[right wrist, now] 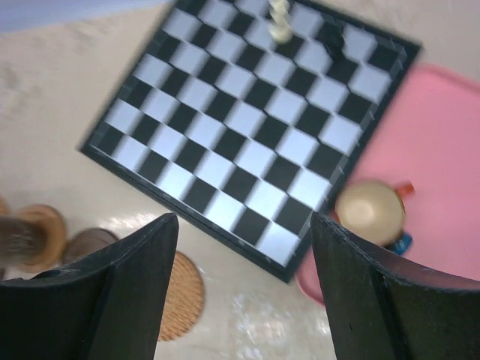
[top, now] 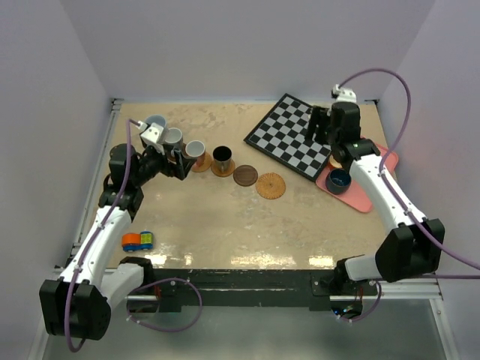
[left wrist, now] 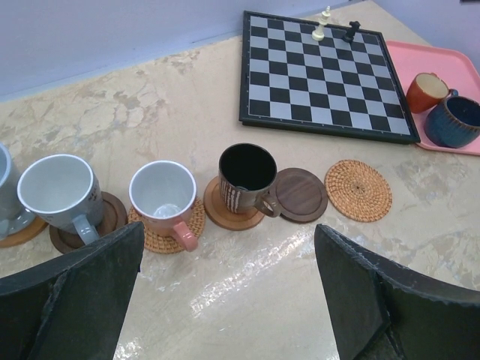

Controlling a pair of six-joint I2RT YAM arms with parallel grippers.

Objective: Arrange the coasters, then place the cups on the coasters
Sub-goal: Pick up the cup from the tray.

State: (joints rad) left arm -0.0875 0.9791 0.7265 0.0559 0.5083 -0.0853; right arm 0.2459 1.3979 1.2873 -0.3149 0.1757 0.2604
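Note:
Several coasters lie in a diagonal row. Four carry cups: pale blue cup point(top: 156, 122), grey-white cup point(left wrist: 60, 191), white cup with pink handle point(left wrist: 163, 195), black cup point(left wrist: 246, 176). A dark brown coaster point(left wrist: 300, 195) and a woven tan coaster point(left wrist: 358, 190) lie bare. The orange cup point(left wrist: 426, 91) and the dark blue cup point(left wrist: 456, 121) stand on the pink tray point(left wrist: 420, 60). My left gripper point(left wrist: 229, 300) is open and empty, just in front of the white and black cups. My right gripper point(right wrist: 244, 292) hangs open and empty over the chessboard's near edge, the orange cup point(right wrist: 370, 212) to its right.
A chessboard point(top: 296, 135) with a few pieces at its far corner lies at the back right, beside the pink tray point(top: 364, 196). A small orange, blue and green toy point(top: 138, 241) sits near the left front edge. Walls close in the table on three sides.

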